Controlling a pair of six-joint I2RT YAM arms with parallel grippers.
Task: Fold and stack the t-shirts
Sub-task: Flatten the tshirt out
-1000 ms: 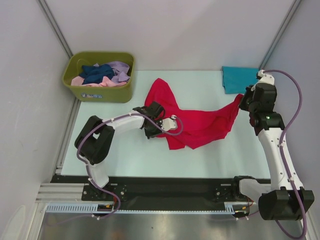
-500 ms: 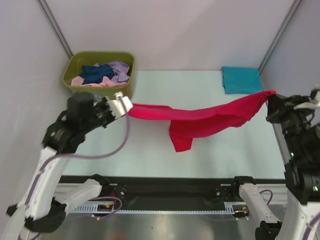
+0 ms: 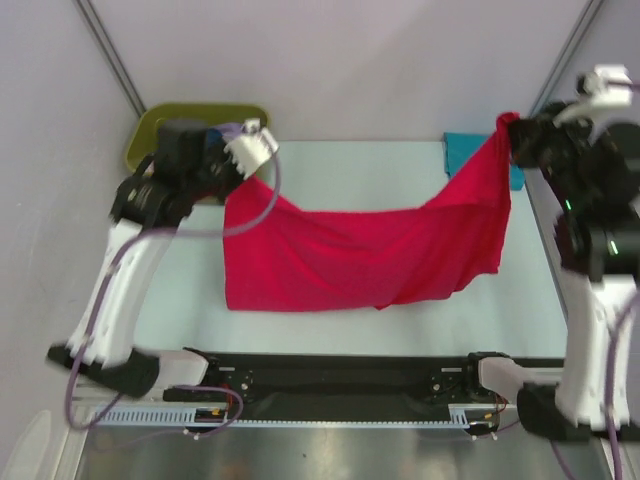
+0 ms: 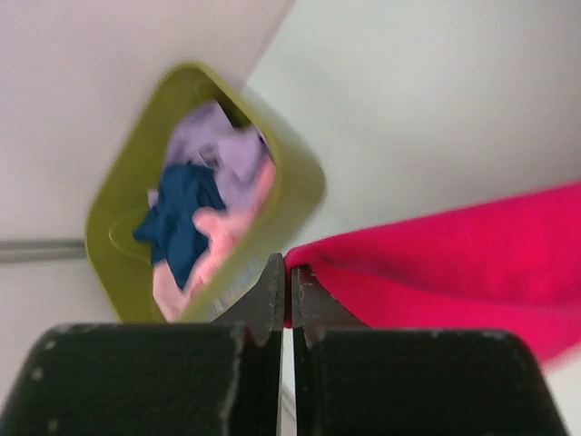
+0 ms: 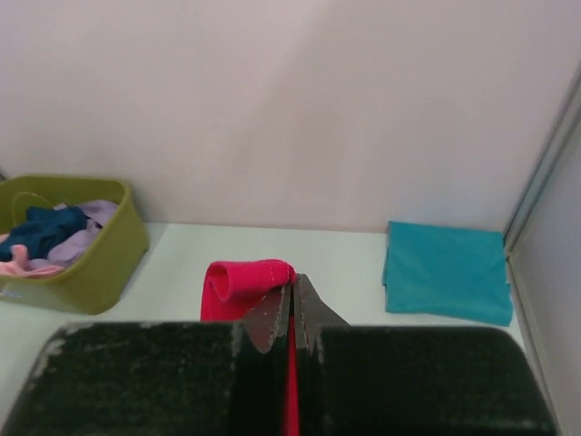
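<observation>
Hanging between both raised arms, the red t-shirt (image 3: 360,255) is pinched at its top corners by the left gripper (image 3: 258,162) and right gripper (image 3: 512,128).

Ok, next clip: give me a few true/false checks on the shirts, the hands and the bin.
1. The red t-shirt hangs spread between the left hand and the right hand. True.
2. The teal t-shirt lies crumpled in the olive bin. False: it lies folded flat on the table at the far right, apart from the bin.
3. The olive bin is empty. False: it holds a navy tee, a pink tee and a lavender tee.
4. Both hands are shut on edges of the red t-shirt. True.
5. The red t-shirt lies folded in half on the table. False: both hands hold it up, hanging open.
</observation>
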